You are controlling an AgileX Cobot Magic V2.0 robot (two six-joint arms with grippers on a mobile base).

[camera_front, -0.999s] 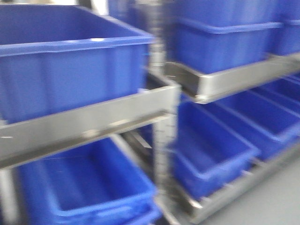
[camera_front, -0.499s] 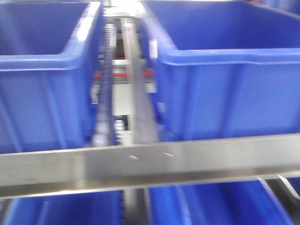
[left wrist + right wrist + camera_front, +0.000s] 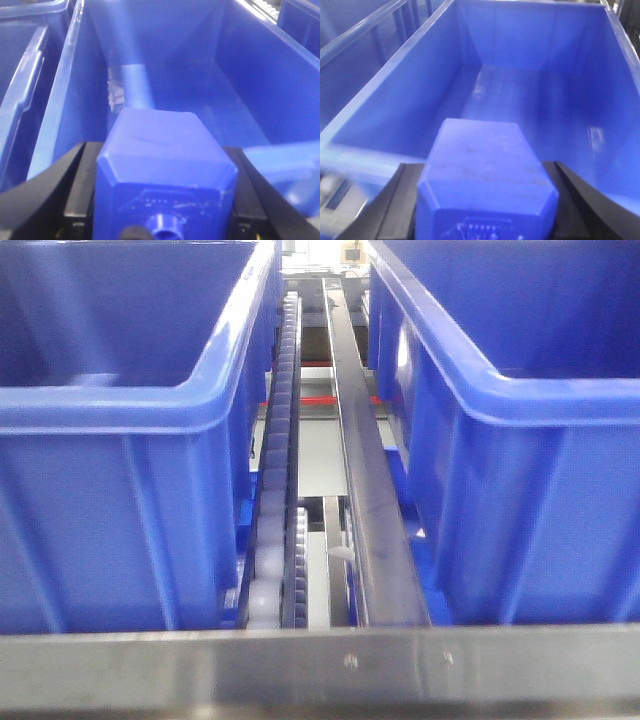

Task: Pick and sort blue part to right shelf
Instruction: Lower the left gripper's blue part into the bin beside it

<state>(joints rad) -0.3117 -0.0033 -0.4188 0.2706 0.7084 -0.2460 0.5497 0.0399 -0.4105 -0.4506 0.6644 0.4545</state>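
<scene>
In the left wrist view a solid-blue part (image 3: 160, 145) with a round knob (image 3: 165, 232) sits between black fingers (image 3: 75, 185). My left gripper (image 3: 159, 150) is shut on it, in front of a large blue tub (image 3: 200, 100). The right wrist view shows a second blue part (image 3: 485, 160) clamped the same way by my right gripper (image 3: 480, 165), held in front of another blue tub (image 3: 530, 95). The right shelf fills the front view: its steel front rail (image 3: 320, 665), a white roller track (image 3: 280, 440), and two blue tubs (image 3: 110, 490) (image 3: 530, 500). Neither gripper appears in the front view.
A steel divider bar (image 3: 365, 480) runs back between the two tubs beside the rollers. More blue tubs adjoin on the left in the left wrist view (image 3: 22, 85) and in the right wrist view (image 3: 355, 55).
The front view has swung from an oblique look at two racks to facing one shelf squarely and from close, and the tubs have shifted sideways in the frame.
</scene>
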